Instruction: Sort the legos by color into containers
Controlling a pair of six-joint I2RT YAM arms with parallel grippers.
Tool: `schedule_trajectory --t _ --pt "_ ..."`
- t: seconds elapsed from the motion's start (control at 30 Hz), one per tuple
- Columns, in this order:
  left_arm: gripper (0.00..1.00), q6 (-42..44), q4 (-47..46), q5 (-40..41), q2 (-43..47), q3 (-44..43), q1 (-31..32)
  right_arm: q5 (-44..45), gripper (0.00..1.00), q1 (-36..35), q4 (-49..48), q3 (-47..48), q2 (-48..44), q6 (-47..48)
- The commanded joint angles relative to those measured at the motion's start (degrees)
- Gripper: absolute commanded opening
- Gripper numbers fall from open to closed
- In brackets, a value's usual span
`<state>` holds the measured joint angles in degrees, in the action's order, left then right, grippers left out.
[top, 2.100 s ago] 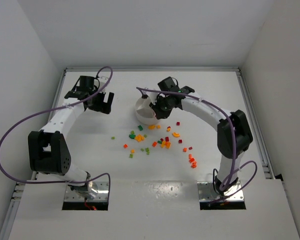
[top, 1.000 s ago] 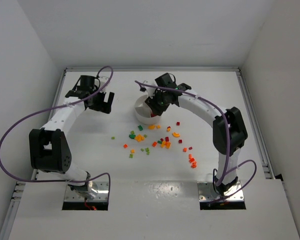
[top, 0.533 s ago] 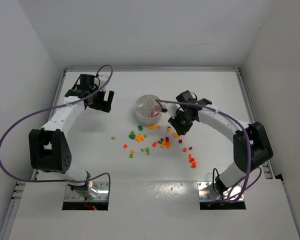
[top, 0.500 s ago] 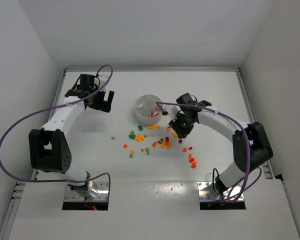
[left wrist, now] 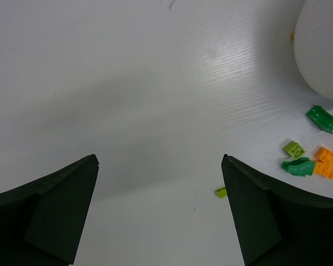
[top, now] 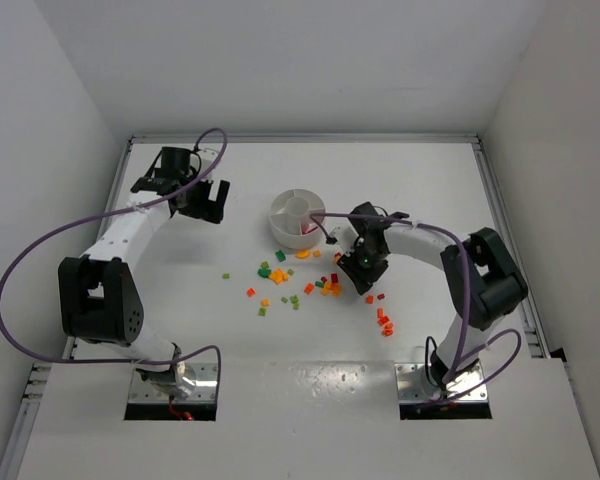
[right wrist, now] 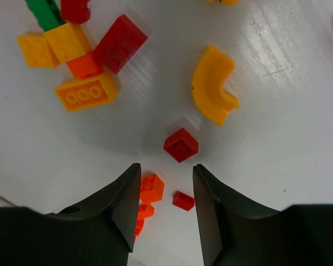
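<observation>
We see some red in the dish [top: 277, 226], centre frame; most bricks [top: 278, 275] lie scattered on the bench [top: 180, 290] below. Right jaws spread just short of a red brick [right wrist: 181, 145]; left jaws spread, empty.

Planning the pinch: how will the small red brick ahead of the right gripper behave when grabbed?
The small red brick looks like rigid plastic, so probably won't deform. Tiny and skewed to the right gripper on a glossy table, it may twist or skid.
</observation>
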<state>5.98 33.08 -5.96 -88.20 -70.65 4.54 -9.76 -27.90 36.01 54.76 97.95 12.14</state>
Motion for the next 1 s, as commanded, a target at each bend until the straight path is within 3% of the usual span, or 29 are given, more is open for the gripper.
schedule_trajectory --t 0.0,0.2,0.47,0.67,0.8,0.97 --pt "1.0 0.0 -0.6 0.1 0.0 -1.9 0.5 1.3 0.43 -0.3 -2.5 0.6 1.7 -2.4" --pt "1.0 0.0 -0.6 0.1 0.0 -1.9 0.5 2.6 0.43 -0.3 -4.5 1.1 4.3 -3.4" --pt "1.0 0.0 -0.6 0.1 -0.5 -1.9 0.5 2.6 0.34 -0.3 -5.6 2.2 5.9 -3.4" --pt "1.0 0.0 -0.6 0.1 -0.5 -1.9 0.5 2.6 0.2 -0.8 -5.6 3.2 6.6 -3.4" --pt "1.0 0.0 -0.6 0.6 -0.5 -1.4 0.5 0.8 0.11 -0.8 -1.9 5.5 3.8 -3.4" --pt "1.0 0.0 -0.6 0.6 -0.5 -1.4 0.5 -1.8 0.1 -0.8 3.3 13.4 -4.4 -3.4"
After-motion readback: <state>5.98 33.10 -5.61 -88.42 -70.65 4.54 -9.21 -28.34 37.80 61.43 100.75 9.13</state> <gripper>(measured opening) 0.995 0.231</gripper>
